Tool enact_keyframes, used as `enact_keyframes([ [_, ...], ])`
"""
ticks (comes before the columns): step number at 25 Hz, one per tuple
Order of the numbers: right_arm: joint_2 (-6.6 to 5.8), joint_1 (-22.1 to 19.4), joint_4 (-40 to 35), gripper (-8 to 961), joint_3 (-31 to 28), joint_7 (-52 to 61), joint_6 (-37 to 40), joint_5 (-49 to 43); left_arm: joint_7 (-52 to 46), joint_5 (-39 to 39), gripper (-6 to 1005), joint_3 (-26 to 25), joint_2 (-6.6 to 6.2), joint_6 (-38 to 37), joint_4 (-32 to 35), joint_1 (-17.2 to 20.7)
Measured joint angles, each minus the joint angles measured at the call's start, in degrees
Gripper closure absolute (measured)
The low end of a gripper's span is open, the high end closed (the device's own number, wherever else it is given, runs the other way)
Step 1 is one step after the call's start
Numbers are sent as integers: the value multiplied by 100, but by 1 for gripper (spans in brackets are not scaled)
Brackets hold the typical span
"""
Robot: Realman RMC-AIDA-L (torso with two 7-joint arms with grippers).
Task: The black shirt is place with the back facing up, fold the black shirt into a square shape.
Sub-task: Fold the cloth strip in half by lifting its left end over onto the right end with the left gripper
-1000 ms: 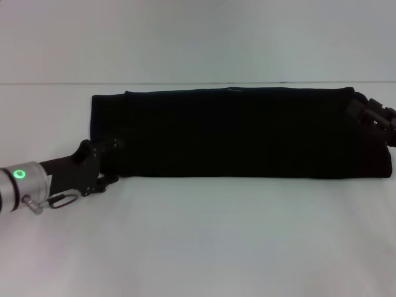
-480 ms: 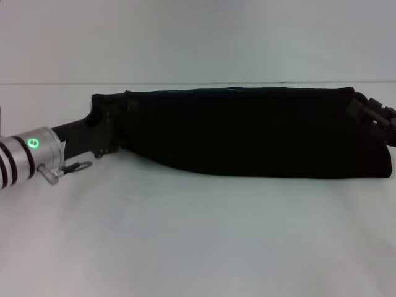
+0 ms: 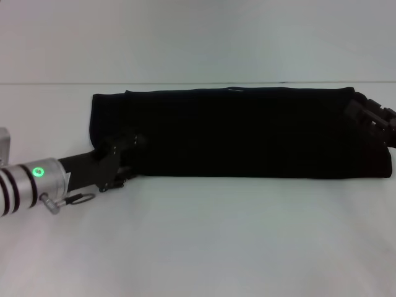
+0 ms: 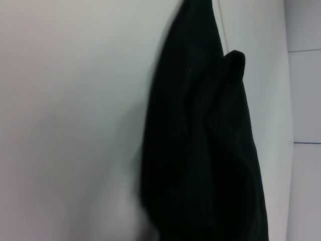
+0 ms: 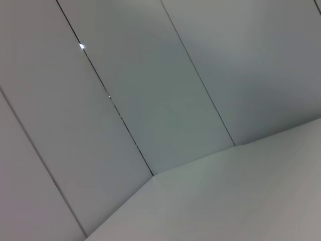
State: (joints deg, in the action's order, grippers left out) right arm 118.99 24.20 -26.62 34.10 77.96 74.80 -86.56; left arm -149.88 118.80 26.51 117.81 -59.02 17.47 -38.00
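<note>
The black shirt [image 3: 247, 133] lies on the white table as a long folded band, stretched from left to right. It also fills the middle of the left wrist view [image 4: 205, 150]. My left gripper [image 3: 131, 146] is at the shirt's near-left corner, low over the cloth and dark against it. My right gripper [image 3: 373, 117] is at the shirt's far right end, well above the cloth. The right wrist view shows only wall panels and no shirt.
The white table [image 3: 204, 241] stretches in front of the shirt, with its back edge against a pale wall [image 3: 198, 37]. My left arm's silver wrist with a green light [image 3: 37, 173] lies low over the table's left side.
My left gripper went back along the shirt's left end, drawing up the near-left edge, then came forward and right. The shirt's near edge lies straight again. The right gripper has not moved.
</note>
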Motion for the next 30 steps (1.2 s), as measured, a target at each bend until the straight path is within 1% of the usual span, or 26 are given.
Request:
enact_keyframes([
  [3, 1, -2, -1, 253, 0, 0, 0, -2, 7, 0, 145, 73, -11, 242, -26, -142],
  [6, 4, -6, -1, 254, 0, 0, 13, -2, 35, -2, 164, 75, 15, 563, -9, -296],
  [9, 10, -10, -1, 254, 0, 0, 38, 12, 35, -1, 182, 75, 1, 765, -22, -401],
  [13, 2, -21, -20, 253, 0, 0, 75, 27, 17, -1, 206, 97, -15, 759, -11, -422],
  [19, -16, -39, -30, 252, -73, 6, 179, 41, 185, 8, 243, 183, -10, 679, 75, -329],
  [30, -26, -35, -3, 253, -130, 9, 151, 24, 300, 11, 491, 301, -4, 836, 57, -359],
])
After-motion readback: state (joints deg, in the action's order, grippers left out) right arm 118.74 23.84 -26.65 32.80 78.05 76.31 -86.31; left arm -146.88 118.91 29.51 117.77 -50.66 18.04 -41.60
